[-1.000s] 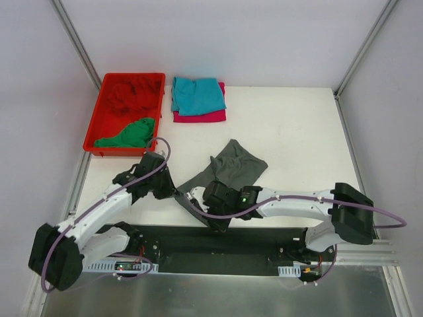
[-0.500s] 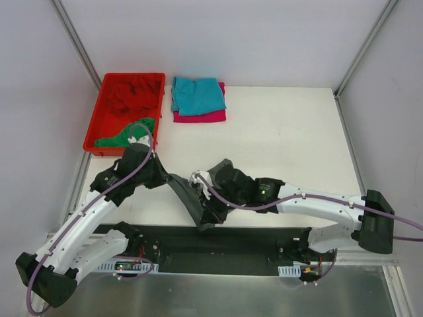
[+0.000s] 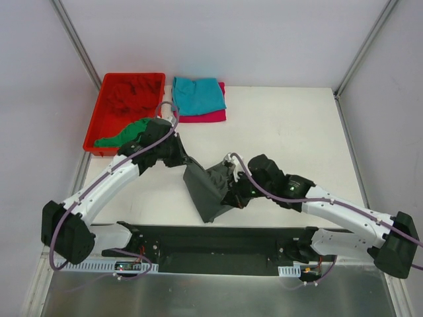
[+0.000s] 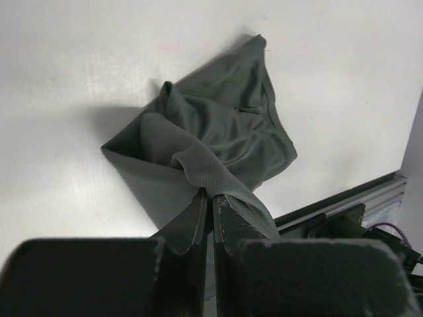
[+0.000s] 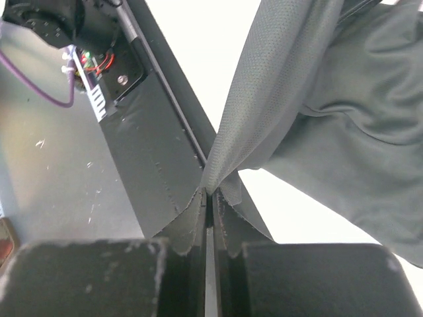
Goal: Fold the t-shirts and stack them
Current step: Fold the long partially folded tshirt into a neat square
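Note:
A dark grey t-shirt (image 3: pixel 208 188) hangs stretched between both grippers over the table's near middle. My left gripper (image 3: pixel 183 158) is shut on its upper left edge; in the left wrist view the cloth (image 4: pixel 218 142) bunches out from the pinched fingertips. My right gripper (image 3: pixel 231 191) is shut on the shirt's right edge, and the right wrist view has the hem (image 5: pixel 277 86) rising from the closed jaws. A folded teal t-shirt (image 3: pixel 197 95) lies on a folded magenta one (image 3: pixel 201 117) at the back. A green t-shirt (image 3: pixel 122 135) and a red one (image 3: pixel 132 92) lie in the bin.
The red plastic bin (image 3: pixel 91 135) stands at the back left of the white table (image 3: pixel 297 132). A black base rail (image 3: pixel 218 241) runs along the near edge. Metal frame posts rise at both back corners.
Both grippers have lifted the dark grey t-shirt and carried it away from the near edge; the left arm swung up toward the bin, and the right gripper moved right and back.

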